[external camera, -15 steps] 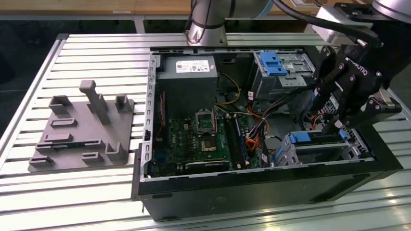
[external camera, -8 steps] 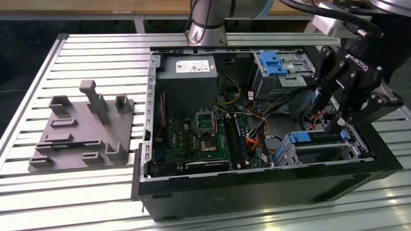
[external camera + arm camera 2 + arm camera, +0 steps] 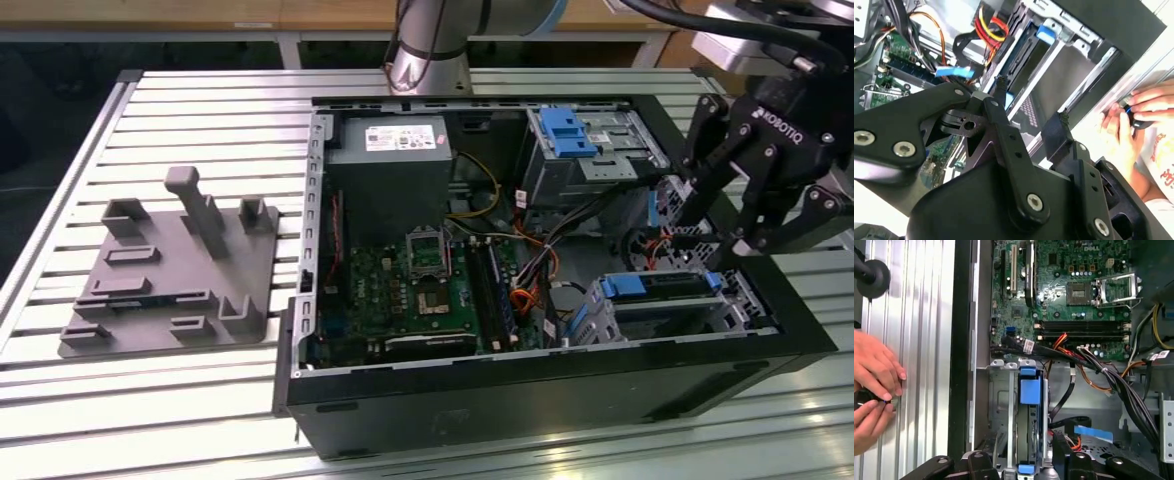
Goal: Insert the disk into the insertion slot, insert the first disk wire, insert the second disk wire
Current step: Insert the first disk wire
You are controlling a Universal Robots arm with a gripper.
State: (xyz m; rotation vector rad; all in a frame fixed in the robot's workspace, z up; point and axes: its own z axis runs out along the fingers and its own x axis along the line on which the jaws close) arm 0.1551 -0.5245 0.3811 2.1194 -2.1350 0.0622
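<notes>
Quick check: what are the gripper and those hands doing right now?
Gripper: open, holding nothing.
Person's hands: closed together on a small dark object; what it is cannot be told.

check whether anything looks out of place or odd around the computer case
A person's hands are over the slatted table right beside the computer case, near the gripper, whose fingers are open. Inside, the disk sits square in the insertion slot; nothing looks damaged.
</notes>
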